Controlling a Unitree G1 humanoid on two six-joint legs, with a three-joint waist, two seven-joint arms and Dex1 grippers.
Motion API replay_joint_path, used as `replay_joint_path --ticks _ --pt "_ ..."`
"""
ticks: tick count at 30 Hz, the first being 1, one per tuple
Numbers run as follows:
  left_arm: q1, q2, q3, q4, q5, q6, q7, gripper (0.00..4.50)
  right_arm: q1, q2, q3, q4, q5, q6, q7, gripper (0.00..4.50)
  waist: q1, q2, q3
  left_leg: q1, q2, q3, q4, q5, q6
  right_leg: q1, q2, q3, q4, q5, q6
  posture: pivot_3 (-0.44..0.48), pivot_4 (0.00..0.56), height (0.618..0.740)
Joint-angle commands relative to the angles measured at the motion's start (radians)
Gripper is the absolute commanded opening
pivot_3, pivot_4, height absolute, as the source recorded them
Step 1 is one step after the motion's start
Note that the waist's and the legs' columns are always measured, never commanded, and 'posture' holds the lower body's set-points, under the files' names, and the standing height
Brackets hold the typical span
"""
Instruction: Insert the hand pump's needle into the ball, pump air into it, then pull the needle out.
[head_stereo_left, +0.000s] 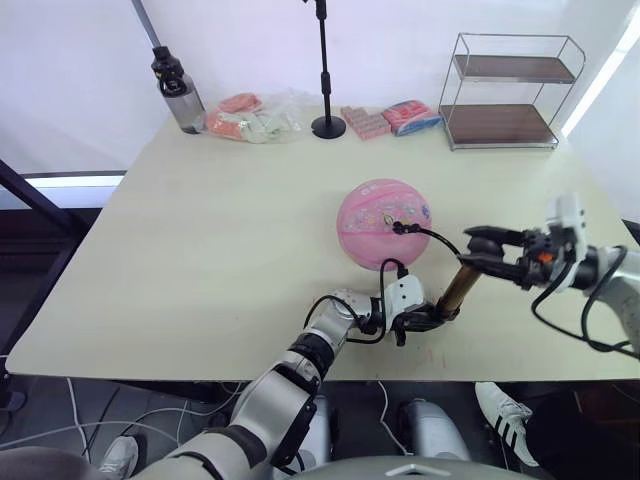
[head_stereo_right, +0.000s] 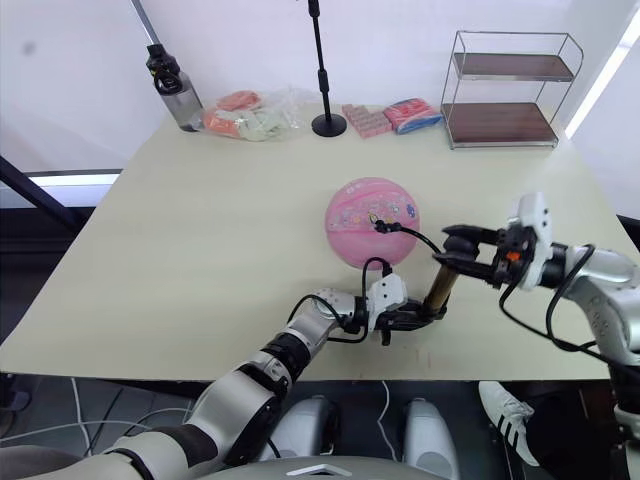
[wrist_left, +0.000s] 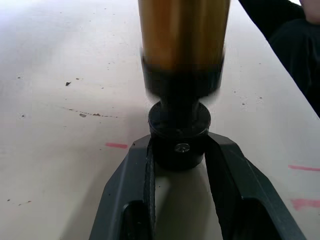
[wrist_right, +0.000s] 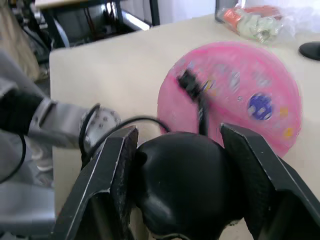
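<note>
Near the front edge of the pale table (head_stereo_left: 200, 250), the left hand (head_stereo_left: 432, 318) is clamped on the black bottom cap of the gold-bronze metal hand pump (head_stereo_left: 460, 285), and this keeps the base of the pump pressed to the table. The cylinder leans up toward the right. At its upper end the right hand (head_stereo_left: 478, 250) is closed around the black T-handle (wrist_right: 187, 185), one finger on each side.

Just beyond them sits the pink rubber ball with small cartoon prints (head_stereo_left: 383, 222). The thin black hose (head_stereo_left: 435, 238) runs from the pump to the black valve on top of the ball; the needle itself is too small to see, but it seems to be already inside.

I judge that pumping is the step now. To do it well, the right hand should push and pull straight along the cylinder, while the left keeps the base from sliding. Sideways force could tug the hose and roll the ball.
</note>
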Motion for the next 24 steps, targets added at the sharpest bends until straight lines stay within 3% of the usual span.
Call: replay_joint_path --ticks 1,17,24 --pt "0.045 0.031 -0.015 0.08 0.039 0.049 0.004 1.0 -0.069 -0.061 -0.12 -0.044 0.097 0.061 0.009 2.16 0.0 0.0 0.001 0.0 0.0 0.0 0.0 0.0 0.0 0.0 0.0 0.0 0.0 0.0 0.0 0.0 0.15 0.74" --pt "0.036 0.031 -0.016 0.086 0.043 0.052 0.003 1.0 -0.327 -0.199 -0.237 -0.05 0.279 0.256 -0.02 2.16 0.0 0.002 0.006 -0.004 0.0 0.001 0.0 0.0 0.0 -0.004 -0.001 0.0 0.0 0.0 0.0 0.0 0.15 0.74" --pt "0.035 0.03 -0.016 0.09 0.041 0.052 0.003 1.0 -0.202 -0.166 -0.168 -0.107 0.181 0.201 0.001 2.16 0.001 0.002 0.006 -0.013 -0.001 -0.001 0.002 0.0 0.0 -0.011 -0.001 -0.001 0.001 0.001 0.001 0.0 0.15 0.74"
